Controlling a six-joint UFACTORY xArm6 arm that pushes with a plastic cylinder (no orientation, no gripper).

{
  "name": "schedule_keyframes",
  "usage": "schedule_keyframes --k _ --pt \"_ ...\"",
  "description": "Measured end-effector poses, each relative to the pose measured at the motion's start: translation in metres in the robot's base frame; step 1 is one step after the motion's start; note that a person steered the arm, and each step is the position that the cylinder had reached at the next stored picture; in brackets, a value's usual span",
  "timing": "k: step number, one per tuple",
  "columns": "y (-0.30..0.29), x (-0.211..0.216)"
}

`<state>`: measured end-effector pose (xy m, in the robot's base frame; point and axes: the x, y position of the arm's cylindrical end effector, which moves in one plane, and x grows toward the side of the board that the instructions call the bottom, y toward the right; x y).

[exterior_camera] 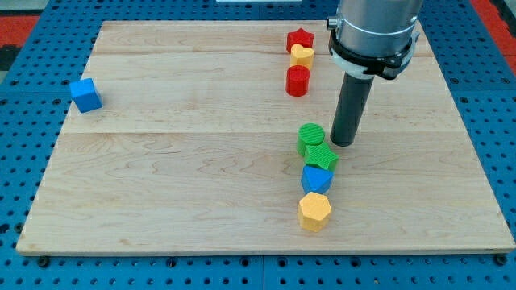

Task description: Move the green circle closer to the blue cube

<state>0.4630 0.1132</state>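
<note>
The green circle [310,137] is a short green cylinder standing right of the board's middle. The blue cube [85,94] sits far off at the view's left edge of the board. My tip [343,143] rests on the board just to the right of the green circle, very close to it; I cannot tell if it touches. A green star-like block [322,156] lies against the green circle's lower right, just to the lower left of my tip.
Below the green blocks a second blue block [317,178] and a yellow hexagon [314,211] form a column. At the top a red star [300,38], a yellow block [302,55] and a red cylinder [297,81] stack downward. The wooden board [201,185] lies on blue pegboard.
</note>
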Motion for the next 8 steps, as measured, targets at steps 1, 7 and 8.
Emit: schedule_keyframes --k 1,7,8 --pt "-0.001 0.008" --pt "-0.168 -0.024" --pt "-0.125 -0.024"
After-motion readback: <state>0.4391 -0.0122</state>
